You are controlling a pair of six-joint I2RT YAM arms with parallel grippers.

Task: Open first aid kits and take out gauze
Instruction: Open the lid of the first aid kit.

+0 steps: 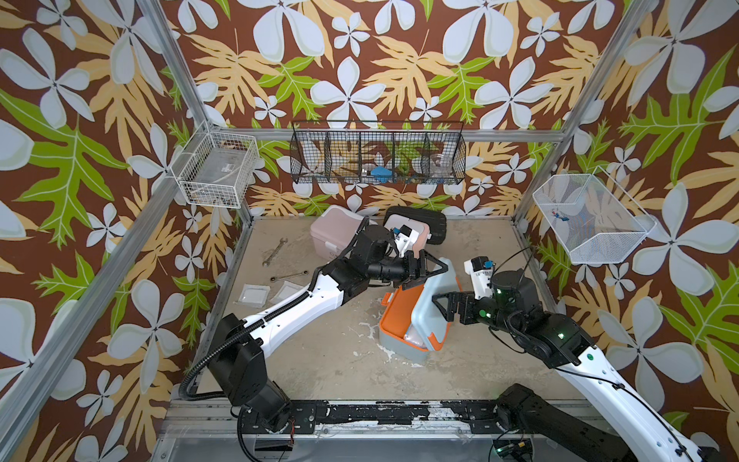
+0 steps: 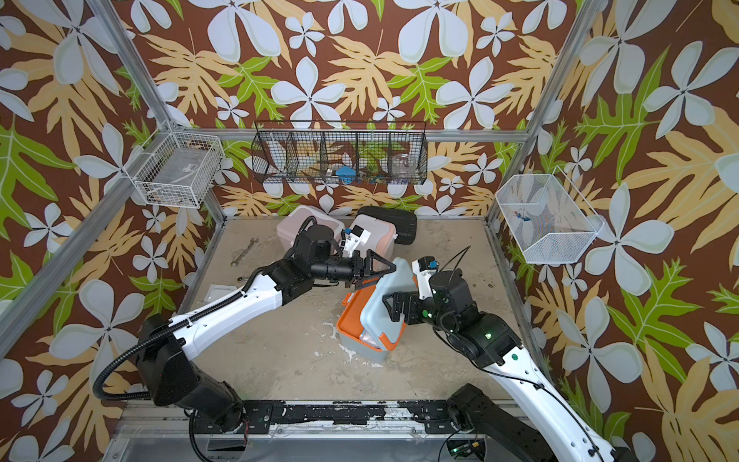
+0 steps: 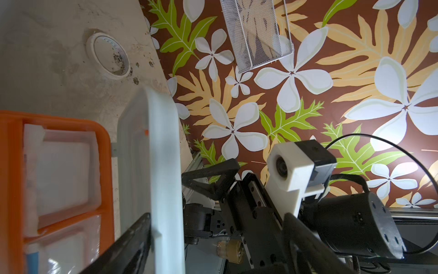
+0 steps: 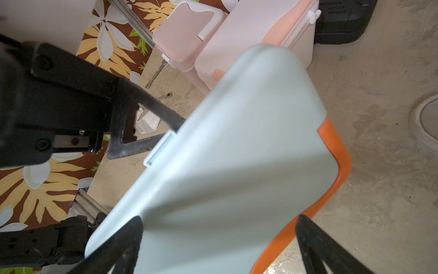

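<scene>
The blue kit [image 1: 404, 344] stood on the surface [image 1: 320, 372] with its lid [image 1: 436, 296] raised almost upright. The left jaws were spread wide and held nothing. The lid's free edge stood between them, close against one finger [image 3: 123, 246]. The right jaws were fully spread and empty, with the lid's outer face just ahead of them. Gauze [image 3: 64, 175] lay in the orange tray [image 3: 105, 151] just beside the left jaws, on the lid's inner side. Two more packets [image 1: 254, 295] lay well apart from the left jaws, beside the left arm [image 1: 296, 308]. The pink kit [image 1: 334, 228] and white kit [image 2: 376, 234] stood beyond the left jaws.
</scene>
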